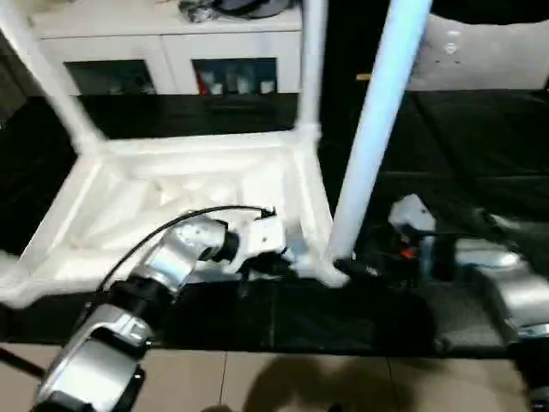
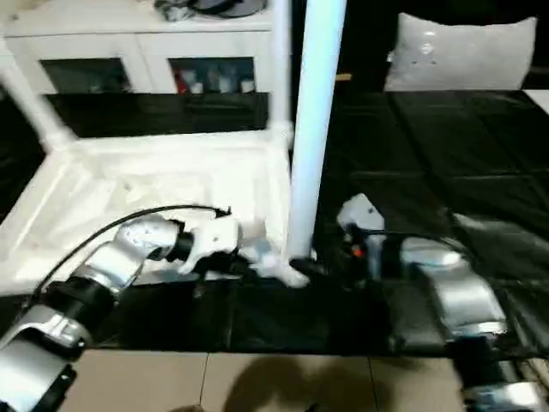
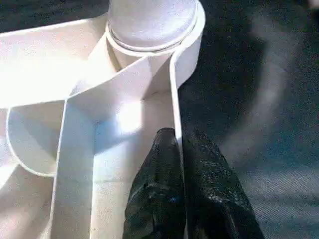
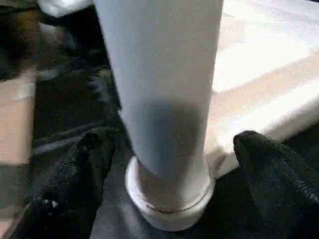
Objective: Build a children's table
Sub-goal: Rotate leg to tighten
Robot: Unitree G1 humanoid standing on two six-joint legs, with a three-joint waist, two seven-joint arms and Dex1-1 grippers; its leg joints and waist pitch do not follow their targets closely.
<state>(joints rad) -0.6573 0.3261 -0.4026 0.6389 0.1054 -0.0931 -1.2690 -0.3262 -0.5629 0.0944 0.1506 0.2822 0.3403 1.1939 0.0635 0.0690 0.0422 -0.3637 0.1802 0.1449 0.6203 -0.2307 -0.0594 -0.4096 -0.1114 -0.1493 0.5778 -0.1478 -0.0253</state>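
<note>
The children's table lies upside down on the black surface, its ribbed white underside [image 1: 171, 184] facing up. Three white legs stand in corner sockets: far left [image 1: 51, 77], far right [image 1: 310, 60] and near right [image 1: 377, 129]. My left gripper [image 3: 182, 144] is shut on the top's thin rim wall [image 3: 174, 89] just beside the near right socket [image 3: 149, 35], one finger inside and one outside. My right gripper [image 4: 174, 149] stands open around the base of the near right leg [image 4: 159, 74], and a gap shows between the leg and each finger [image 4: 89, 164].
A white cabinet [image 1: 171, 43] with glass doors stands behind the table. A grey cushion [image 2: 463, 51] lies at the back right. The black mat [image 1: 463, 146] stretches to the right, and its front edge meets the beige floor [image 1: 300, 378]. A black cable [image 1: 171, 225] arcs over my left wrist.
</note>
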